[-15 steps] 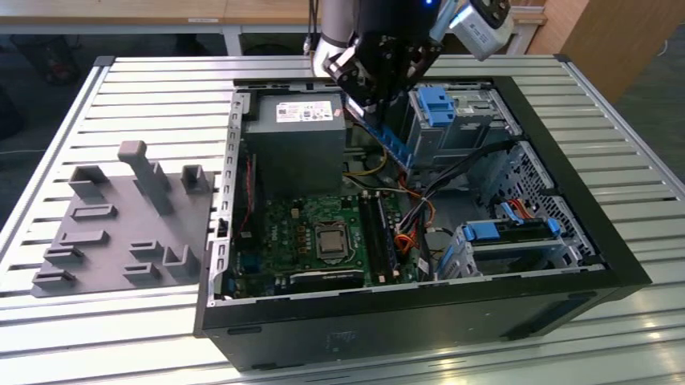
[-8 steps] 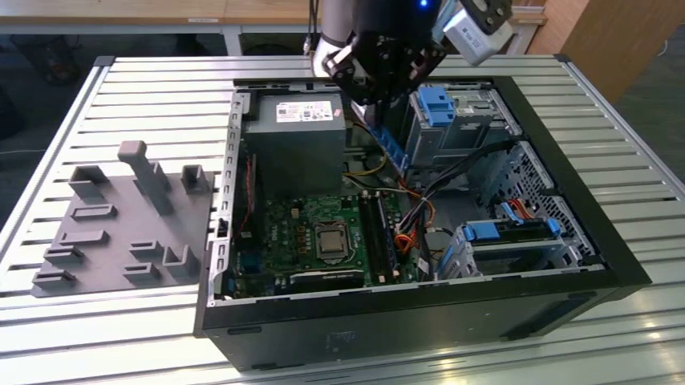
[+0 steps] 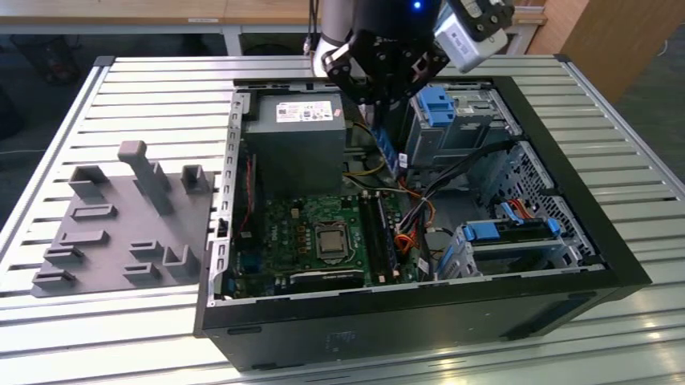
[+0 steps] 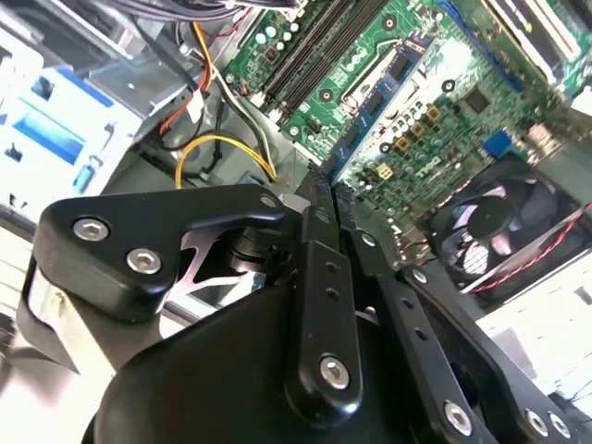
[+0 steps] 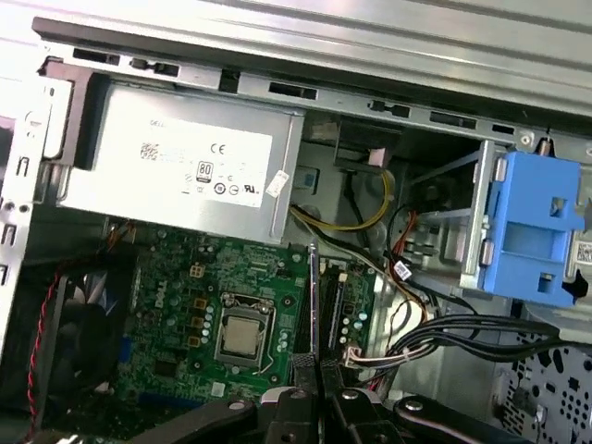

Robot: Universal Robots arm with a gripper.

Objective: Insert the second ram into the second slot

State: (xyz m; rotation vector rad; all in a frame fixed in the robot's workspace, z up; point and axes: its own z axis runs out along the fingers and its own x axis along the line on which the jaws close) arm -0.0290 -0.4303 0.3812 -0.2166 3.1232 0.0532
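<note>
Alignment is the whole job at this stage. The gripper (image 3: 377, 100) hangs over the open computer case (image 3: 599, 233) with its fingers pressed together on the second ram (image 3: 386, 149), a thin blue stick held on edge and pointing down toward the motherboard (image 3: 305, 233). In the first wrist view the second ram (image 5: 314, 296) reads as a narrow dark line running out from the gripper (image 5: 319, 387), along the side of the memory slots (image 5: 335, 310) nearest the processor socket (image 5: 239, 335). It appears to be well above the board and touching no slot, though depth is hard to judge from these angles.

To seat it well, the stick's long edge should run parallel to the chosen slot, with its notch matched to the slot's key and the 2 end latches open. I cannot tell whether they are open, nor which slot is already filled. Loose cables (image 5: 407, 277) lie just beside the slots and could snag a descent. Pressure should go straight down, evenly along the stick.
</note>
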